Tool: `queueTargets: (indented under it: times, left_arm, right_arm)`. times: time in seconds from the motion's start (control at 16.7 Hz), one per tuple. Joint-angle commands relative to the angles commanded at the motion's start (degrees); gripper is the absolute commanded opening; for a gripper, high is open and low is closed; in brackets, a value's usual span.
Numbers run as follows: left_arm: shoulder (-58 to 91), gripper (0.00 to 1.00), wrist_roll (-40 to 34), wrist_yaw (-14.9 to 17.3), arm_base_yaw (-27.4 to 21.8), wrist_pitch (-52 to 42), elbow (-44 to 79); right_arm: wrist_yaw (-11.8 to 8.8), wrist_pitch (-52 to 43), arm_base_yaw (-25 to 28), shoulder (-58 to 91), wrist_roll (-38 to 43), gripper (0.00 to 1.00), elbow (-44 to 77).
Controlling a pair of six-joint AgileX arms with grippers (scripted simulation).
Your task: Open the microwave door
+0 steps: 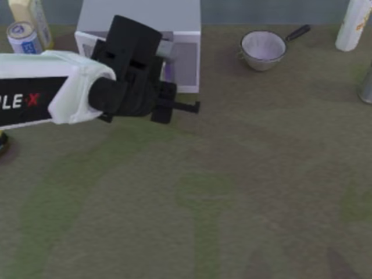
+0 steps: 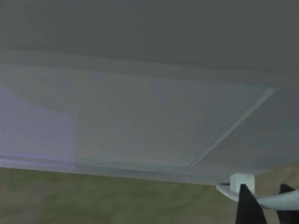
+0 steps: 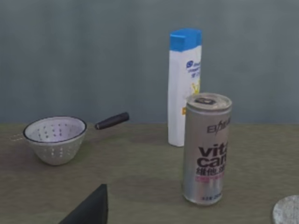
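Silver-grey and boxy, the microwave (image 1: pixel 142 23) stands at the desk's (image 1: pixel 244 192) far edge, left of centre in the top view. Its white-trimmed front faces the near side, with a purple tint showing at the window. The left end effector (image 1: pixel 183 106) sits just in front of that face, at the lower right corner; the arm's black wrist hides most of the microwave door (image 1: pixel 183 61). From above, the door does not look clearly swung out, so the opening is judged barely begun or not begun. A white colander (image 1: pixel 263 49) and a white bottle (image 1: pixel 354 23) stand well to the right.

Left wrist view: the door (image 2: pixel 140 121) fills the frame, grey-windowed, framed in white. Two dark fingertips (image 2: pixel 246 205) straddle a curved white handle (image 2: pixel 273 200) by a small white block, a gap between them. The grasp looks placed, not visibly clamped.

Right wrist view: the right arm is parked away, facing the colander (image 3: pixel 55 137), shampoo bottle (image 3: pixel 184 88) and drink can (image 3: pixel 206 149). Whether its end effector is spread, cannot tell.
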Motion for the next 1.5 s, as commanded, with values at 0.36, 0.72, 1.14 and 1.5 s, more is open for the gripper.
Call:
queueTargets:
  times: [0.36, 0.72, 1.14, 1.5]
  left_arm:
    - [-1.48, 0.00, 2.68, 1.58, 1.21, 0.69, -1.90]
    - [-1.48, 0.00, 2.68, 1.58, 1.21, 0.69, -1.90]
    - [-1.48, 0.00, 2.68, 1.58, 1.21, 0.69, -1.90]
    - [-1.48, 0.00, 2.68, 1.58, 1.21, 0.69, -1.90]
  right_arm:
    - [0.00, 0.00, 0.00, 0.00, 0.00, 1.00, 0.00]
    - [0.00, 0.00, 0.00, 0.00, 0.00, 1.00, 0.00]
    - [0.00, 0.00, 0.00, 0.00, 0.00, 1.00, 0.00]
    - [0.00, 0.00, 0.00, 0.00, 0.00, 1.00, 0.00]
